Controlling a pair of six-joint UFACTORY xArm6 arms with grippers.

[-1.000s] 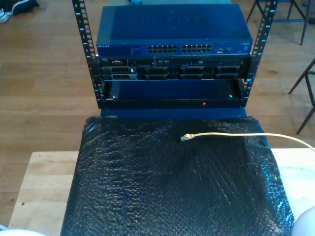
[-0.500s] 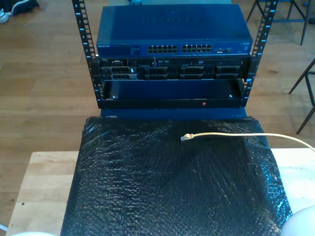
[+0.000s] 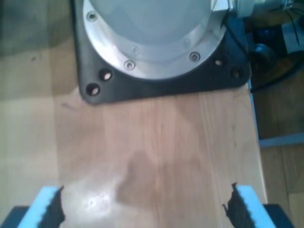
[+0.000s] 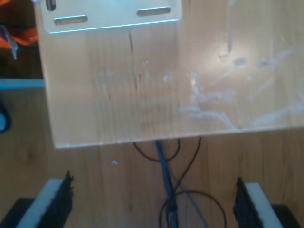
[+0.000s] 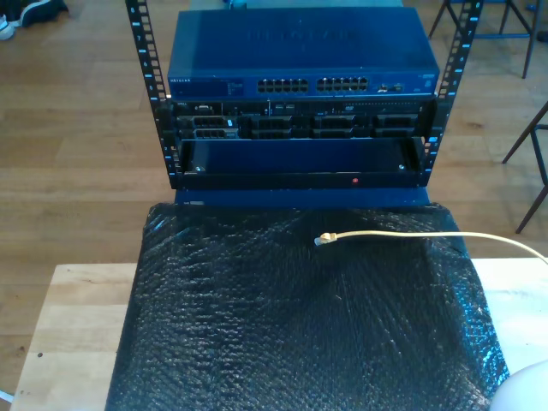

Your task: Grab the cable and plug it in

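my first gripper [image 3: 142,209]: jaws wide apart, empty, over bare wooden table [image 3: 156,142]. my second gripper [image 4: 152,202]: jaws wide apart, empty, past a table edge. cable [image 5: 402,234]: on black mat [image 5: 300,317], plug [image 5: 324,240] near the rack [image 5: 300,128], far end cut off at the exterior view's right.

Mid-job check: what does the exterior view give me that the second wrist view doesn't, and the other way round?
Exterior view: the pale-yellow cable lies free on the black bubble mat, its plug toward the rack holding the blue switch.
Second wrist view: my second hand, open and empty, is over the table edge, with a metal bracket and thin dark wires on the floor.
Shared: the pale wooden table and the wood floor.
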